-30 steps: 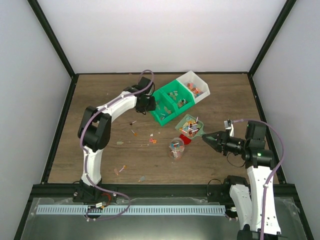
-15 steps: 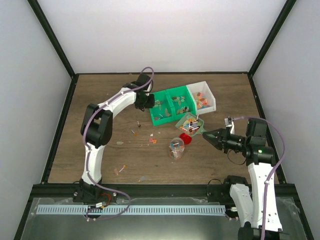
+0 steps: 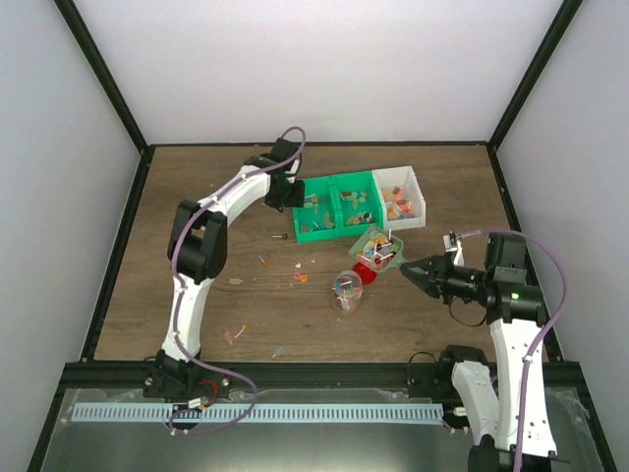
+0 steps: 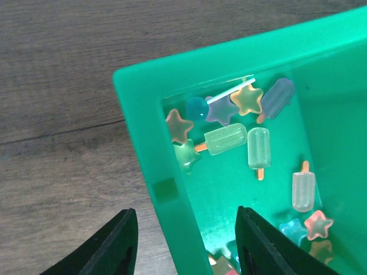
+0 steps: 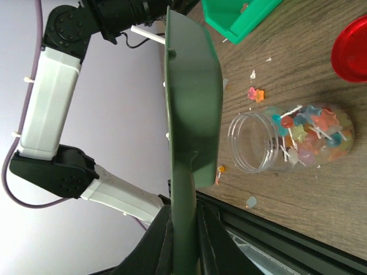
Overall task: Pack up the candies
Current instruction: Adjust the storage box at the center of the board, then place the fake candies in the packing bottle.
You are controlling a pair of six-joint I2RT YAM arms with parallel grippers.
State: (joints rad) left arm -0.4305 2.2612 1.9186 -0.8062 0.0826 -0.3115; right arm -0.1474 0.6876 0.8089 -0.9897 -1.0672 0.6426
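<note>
Worktop (image 3: 169,203): brown wood grain with darker streaks. Enclosure walls (image 3: 314,69): plain white, edged by black frame bars (image 3: 117,98). Left arm (image 3: 231,202) and right arm (image 3: 511,364): white links with black joints, each trailed by a purple cable (image 5: 38,14). Left gripper (image 4: 186,247) and right gripper (image 5: 184,229): black. At upper centre of the top view, a bright green bin (image 4: 172,189) stands beside a white bin (image 3: 398,173). Scoop (image 5: 192,103): green, appearing darker olive in the right wrist view. Lid (image 5: 351,43): red. Jar (image 5: 252,143): clear and colourless. Candies (image 4: 225,139): translucent pastel stars and ice-lolly shapes in orange, pink, pale green, blue and lilac, some on white or orange sticks.
</note>
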